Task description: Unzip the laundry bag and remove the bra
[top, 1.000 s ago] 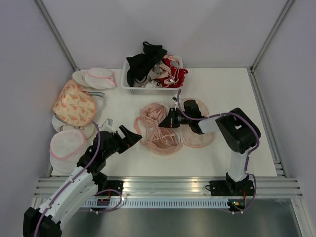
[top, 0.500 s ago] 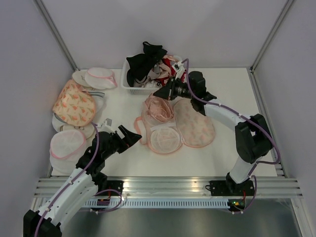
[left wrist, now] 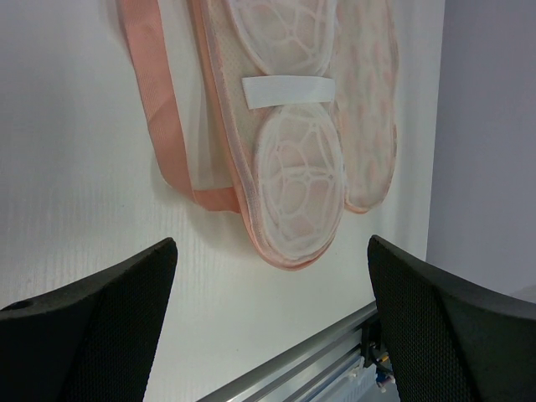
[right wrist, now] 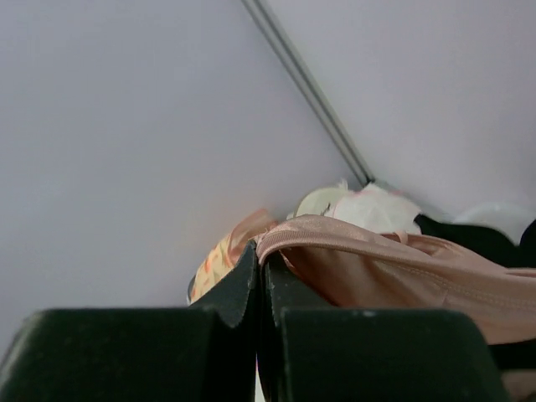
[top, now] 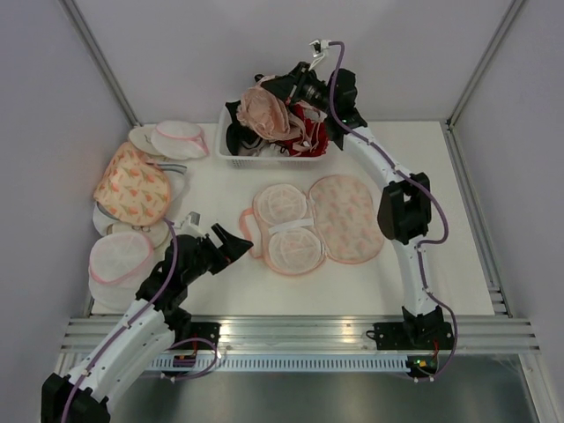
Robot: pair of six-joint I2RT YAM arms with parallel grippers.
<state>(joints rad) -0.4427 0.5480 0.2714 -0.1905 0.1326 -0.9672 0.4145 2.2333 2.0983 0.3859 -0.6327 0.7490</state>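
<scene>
The right claw (top: 295, 88) is pinching the soft, floppy salmon-pink padded bra (top: 264, 113) above the white plastic basket (top: 273, 161), well away from the flat, unzipped peach leaf-print cloth laundry bag (top: 348, 218). It grips only a thin edge, so the bra might slip or snag. The left claw (top: 231, 240) is spread wide near the bag.

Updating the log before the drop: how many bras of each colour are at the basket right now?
Pink bra: 1, held by the right gripper
Black bra: 1
Red bra: 1
Total: 3; paler fabric lower in the basket is too tangled to tell.
</scene>
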